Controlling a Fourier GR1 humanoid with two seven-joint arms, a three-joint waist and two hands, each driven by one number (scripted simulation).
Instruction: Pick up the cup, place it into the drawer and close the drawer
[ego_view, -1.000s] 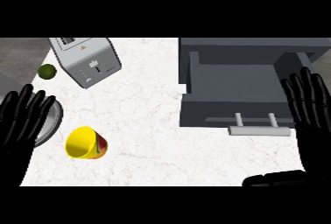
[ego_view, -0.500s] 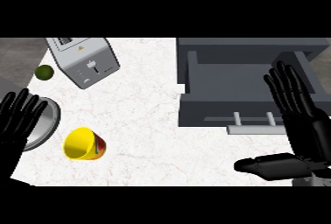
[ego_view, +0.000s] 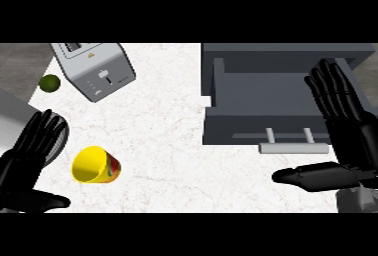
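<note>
Your cup (ego_view: 94, 166) stands upright on the tabletop (ego_view: 170, 125), well apart from the drawer (ego_view: 255, 100), which stands open to receive it. Your left hand (ego_view: 33, 150) sits just beside the cup, fingers straight and apart, holding nothing. Your right hand (ego_view: 343, 120) hovers over the drawer's right edge, fingers spread, likely placed to push it shut.

The desk (ego_view: 170, 150) carries one yellow cup (ego_view: 94, 166) near its left edge and one silver toaster (ego_view: 96, 70) toward its far left corner. One small green round fruit (ego_view: 49, 83) sits beside the toaster. One grey drawer (ego_view: 258, 131) with one pale handle (ego_view: 292, 147) stands open at the right edge. Two black hands show: the left robot hand (ego_view: 33, 155) and the right robot hand (ego_view: 347, 115).
</note>
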